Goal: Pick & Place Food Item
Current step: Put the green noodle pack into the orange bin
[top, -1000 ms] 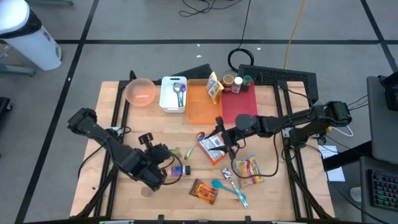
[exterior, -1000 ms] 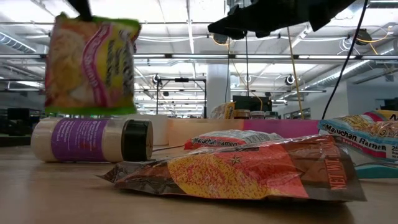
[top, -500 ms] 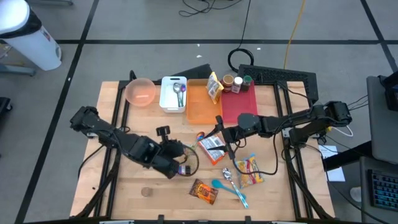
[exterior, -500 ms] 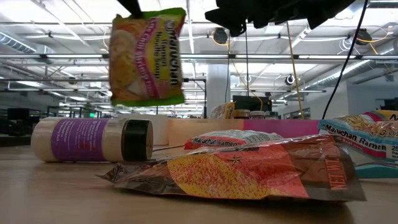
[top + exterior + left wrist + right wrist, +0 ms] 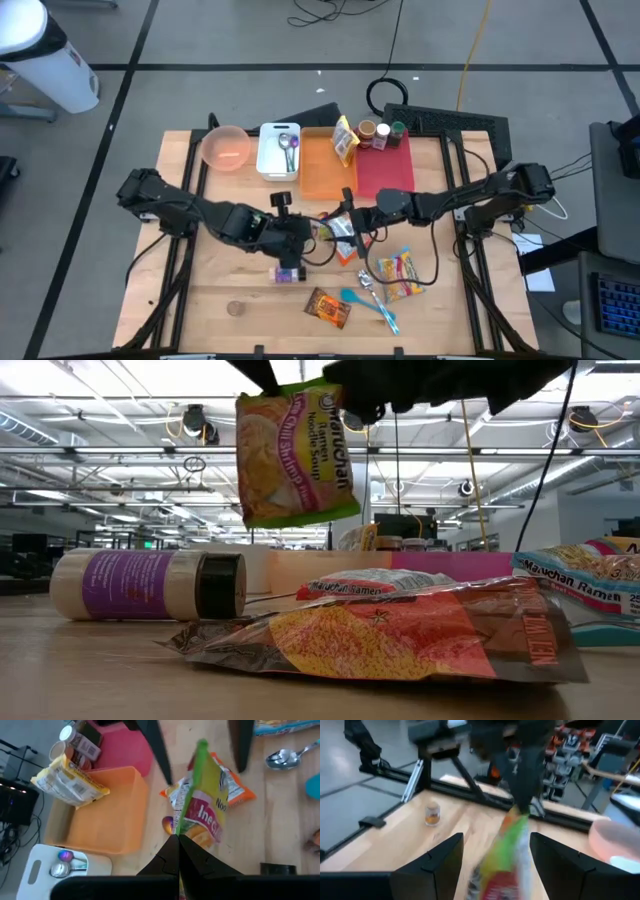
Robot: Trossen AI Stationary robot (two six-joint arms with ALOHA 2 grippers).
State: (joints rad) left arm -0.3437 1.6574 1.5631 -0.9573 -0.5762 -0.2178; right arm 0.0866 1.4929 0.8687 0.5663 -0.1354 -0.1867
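The left gripper is clamped on the top edge of a ramen packet, which hangs in the air mid-table, clear of everything below. The right gripper sits just beside it, fingers spread and empty; they seem not to touch. Under the packet lie another packet and, near it, an orange tray. The bare wood in front of the tray is narrow.

- The noodle packet is blurred in the right wrist view (lettering unreadable).
- The left gripper is cut off by the low view's top edge.
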